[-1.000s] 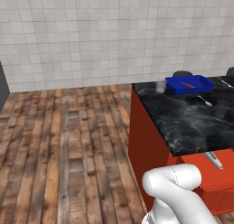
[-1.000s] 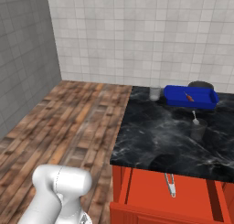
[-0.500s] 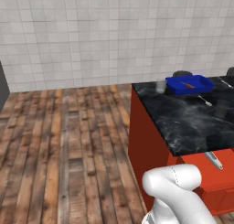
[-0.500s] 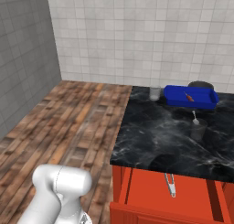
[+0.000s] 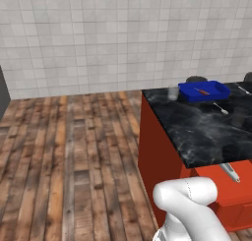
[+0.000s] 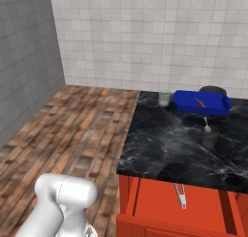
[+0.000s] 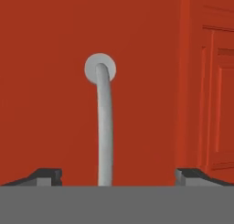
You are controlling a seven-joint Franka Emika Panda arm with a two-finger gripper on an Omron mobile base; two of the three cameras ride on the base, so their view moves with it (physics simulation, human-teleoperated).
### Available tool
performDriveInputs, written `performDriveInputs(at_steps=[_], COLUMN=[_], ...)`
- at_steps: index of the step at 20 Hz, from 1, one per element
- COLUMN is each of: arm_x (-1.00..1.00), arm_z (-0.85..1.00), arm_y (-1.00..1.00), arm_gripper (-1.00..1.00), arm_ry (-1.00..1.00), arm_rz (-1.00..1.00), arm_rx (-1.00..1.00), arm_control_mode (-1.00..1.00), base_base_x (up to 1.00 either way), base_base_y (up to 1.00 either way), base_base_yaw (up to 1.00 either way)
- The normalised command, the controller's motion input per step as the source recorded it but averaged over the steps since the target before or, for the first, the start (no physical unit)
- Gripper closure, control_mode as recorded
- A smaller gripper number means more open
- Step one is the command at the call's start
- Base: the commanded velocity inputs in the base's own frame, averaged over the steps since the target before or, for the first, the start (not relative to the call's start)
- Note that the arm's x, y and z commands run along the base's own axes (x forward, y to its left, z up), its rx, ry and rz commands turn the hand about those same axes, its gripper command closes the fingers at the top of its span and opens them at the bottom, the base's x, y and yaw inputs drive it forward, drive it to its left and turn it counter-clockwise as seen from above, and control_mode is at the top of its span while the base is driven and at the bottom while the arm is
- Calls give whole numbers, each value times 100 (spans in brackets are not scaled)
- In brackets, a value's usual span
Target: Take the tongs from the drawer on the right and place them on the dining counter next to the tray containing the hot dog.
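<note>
The drawer (image 6: 155, 202) stands pulled out from the red body of the dining counter (image 6: 160, 144), below its black marble top. The silver tongs (image 6: 180, 195) lie inside the drawer, also seen from the left as tongs (image 5: 229, 172) in the drawer (image 5: 236, 191). At the counter's far end sits the blue tray (image 6: 201, 103) with the hot dog (image 6: 200, 102) in it. In the hand view my gripper (image 7: 119, 176) is open in front of a glossy red front (image 7: 50, 81). A silver bar handle (image 7: 104, 127) runs between the wide-apart fingertips (image 7: 45, 175) without touching them.
A glass (image 6: 164, 98) stands left of the tray, a dark bowl (image 6: 212, 90) behind it. A cup with a thin utensil (image 6: 209, 134) sits on the marble nearer me. Wooden floor (image 5: 74, 151) lies open to the left, and a tiled wall (image 5: 123, 38) closes the back.
Both base views look the same as before, with the drawer equally far out and the tongs where they were. The jaws have spread wider.
</note>
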Motion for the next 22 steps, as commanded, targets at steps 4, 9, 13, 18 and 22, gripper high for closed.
performDriveInputs(at_steps=[4,9,13,18,22], arm_x=[-38,-30,-35,-32,-33], arm_z=[0,4,8,16,26], arm_y=[0,0,0,0,0], arm_gripper=[-100,-100,-100,-100,-100], arm_ry=[0,0,0,0,0], arm_rz=[0,0,0,0,0], arm_rx=[-1,0,0,0,0], arm_control_mode=[-100,-100,-100,-100,-100], base_base_x=[0,0,0,0,0], base_base_y=[0,0,0,0,0], base_base_yaw=[0,0,0,0,0])
